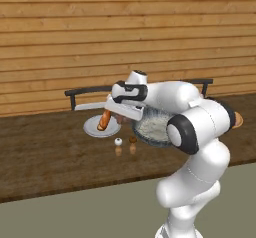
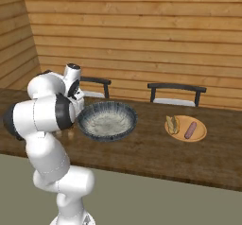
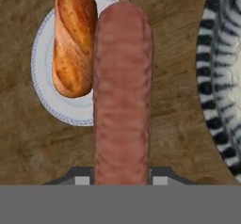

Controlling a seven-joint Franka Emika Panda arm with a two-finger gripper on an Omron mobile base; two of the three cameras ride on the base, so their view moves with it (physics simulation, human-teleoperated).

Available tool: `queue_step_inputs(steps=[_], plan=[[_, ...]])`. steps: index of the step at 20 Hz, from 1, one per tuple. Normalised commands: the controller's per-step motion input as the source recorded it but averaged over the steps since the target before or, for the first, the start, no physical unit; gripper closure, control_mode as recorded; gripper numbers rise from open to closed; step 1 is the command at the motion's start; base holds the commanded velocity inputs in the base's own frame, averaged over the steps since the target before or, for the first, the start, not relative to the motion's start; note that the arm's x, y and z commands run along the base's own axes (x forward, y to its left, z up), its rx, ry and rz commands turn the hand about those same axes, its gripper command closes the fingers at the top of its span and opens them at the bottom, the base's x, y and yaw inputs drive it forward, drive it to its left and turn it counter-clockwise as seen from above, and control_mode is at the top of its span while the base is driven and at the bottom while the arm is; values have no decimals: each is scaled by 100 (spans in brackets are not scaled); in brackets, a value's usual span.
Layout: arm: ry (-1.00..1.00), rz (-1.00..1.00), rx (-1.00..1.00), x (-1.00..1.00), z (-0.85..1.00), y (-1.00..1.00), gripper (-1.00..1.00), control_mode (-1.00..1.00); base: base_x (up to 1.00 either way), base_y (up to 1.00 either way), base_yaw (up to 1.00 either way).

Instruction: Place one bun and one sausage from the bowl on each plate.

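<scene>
We see a dark brown wooden table (image 1: 50, 152) with visible grain, running wide across both base views, its front edge dropping to a flat grey-green floor (image 1: 75, 217). Behind it the wall (image 1: 125, 32) is horizontal light wood planks; in the right base view a second plank wall meets it at a corner at about 10 o'clock. Two dark chairs with pale seats are pushed in at the far side of the table: one chair (image 2: 97, 83) at 12 o'clock from the bowl, another chair (image 2: 176, 90) at 2 o'clock from it.

The bowl (image 2: 108, 120), dark ribbed rim and pale speckled inside, sits mid-table. At 3 o'clock from it in the right base view is an orange plate (image 2: 201, 135) carrying a bun (image 2: 172, 124) and a sausage (image 2: 190, 130), lying apart.

At 9 o'clock from the bowl in the left base view is a white plate (image 1: 92, 128) with a bun (image 1: 104, 119) on it. Two small shakers, one white (image 1: 118, 142) and one brown (image 1: 132, 140), stand on the table at 5 o'clock from that plate.

The gripper (image 3: 121, 178) is closed on a sausage (image 3: 122, 91), held above the table. In the hand view the sausage overlaps the white plate's (image 3: 61, 108) 3 o'clock edge, just beside the bun (image 3: 73, 44); whether they touch we cannot tell. The bowl rim (image 3: 214, 77) sits at 3 o'clock.
</scene>
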Motion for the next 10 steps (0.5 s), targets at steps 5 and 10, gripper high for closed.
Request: queue_step_inputs(steps=[5,10], plan=[[2,0,0,41,-6,27,100,-100,0,0,0],[0,0,-3,25,-32,13,100,-100,0,0,0]])
